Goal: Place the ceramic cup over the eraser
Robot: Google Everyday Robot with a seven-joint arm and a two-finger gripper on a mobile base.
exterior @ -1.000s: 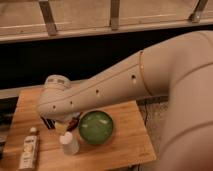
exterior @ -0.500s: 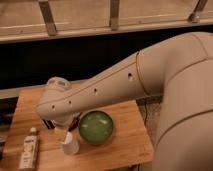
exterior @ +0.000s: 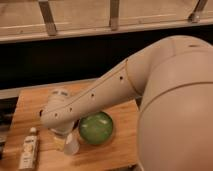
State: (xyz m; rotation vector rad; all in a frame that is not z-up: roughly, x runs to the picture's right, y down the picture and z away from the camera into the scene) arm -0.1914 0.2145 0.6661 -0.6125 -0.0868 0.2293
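I'm seeing jaws hanging at 9 o'clock of the green bowl (exterior: 96, 127); small off-white tapered ceramic cup (exterior: 71, 145) at their 4 o'clock. eraser not showing; jaws' opening: can't tell.

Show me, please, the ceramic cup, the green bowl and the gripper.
ceramic cup (exterior: 71, 145): camera view, side wall.
green bowl (exterior: 96, 128): camera view, bare inside.
gripper (exterior: 61, 140): camera view, tip under the wrist, beside the cup.

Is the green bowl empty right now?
Empty: the green bowl shows only bare green inside. The gripper hangs just left of it.
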